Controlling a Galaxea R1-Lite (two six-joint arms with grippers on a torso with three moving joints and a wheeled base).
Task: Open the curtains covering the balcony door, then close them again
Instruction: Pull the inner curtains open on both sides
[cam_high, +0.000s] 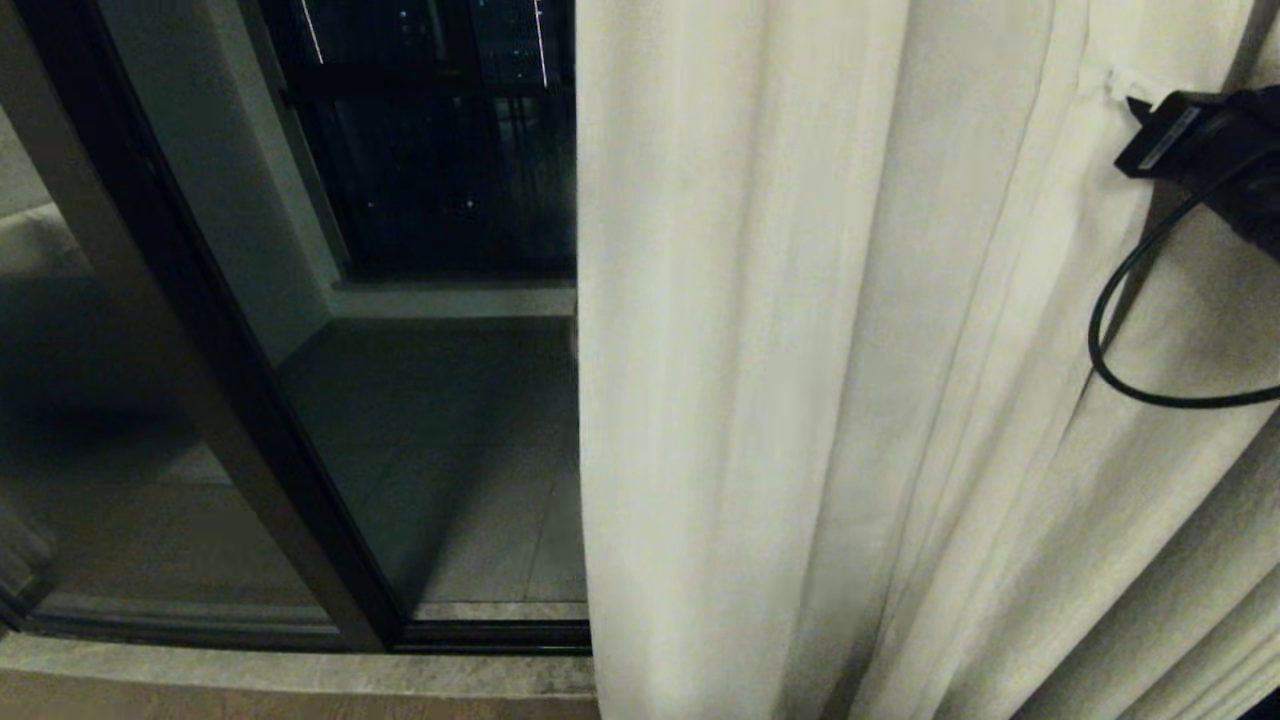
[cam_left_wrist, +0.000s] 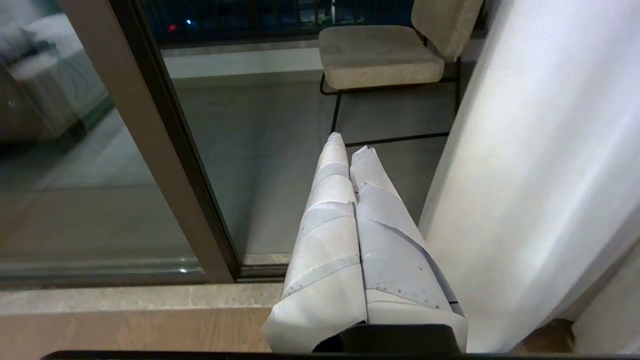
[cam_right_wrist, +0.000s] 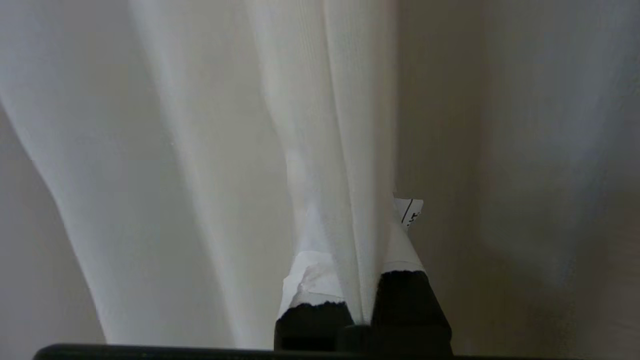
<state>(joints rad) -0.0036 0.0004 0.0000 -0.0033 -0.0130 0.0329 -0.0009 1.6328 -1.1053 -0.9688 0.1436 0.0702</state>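
Two fingers of your right gripper (cam_right_wrist: 362, 250) pinch a fold of the curtains (cam_high: 850, 400) beside the balcony door (cam_high: 430, 400); your left gripper (cam_left_wrist: 352, 150) hangs closed, empty, beside the curtains.

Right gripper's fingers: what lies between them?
A fold of the curtains runs between the right gripper fingers, pinched shut on it. The right wrist view shows this.

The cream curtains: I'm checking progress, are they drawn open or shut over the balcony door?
Partly open: the cream pleated fabric curtains cover only the right side, leaving the dark-framed glass balcony door bare.
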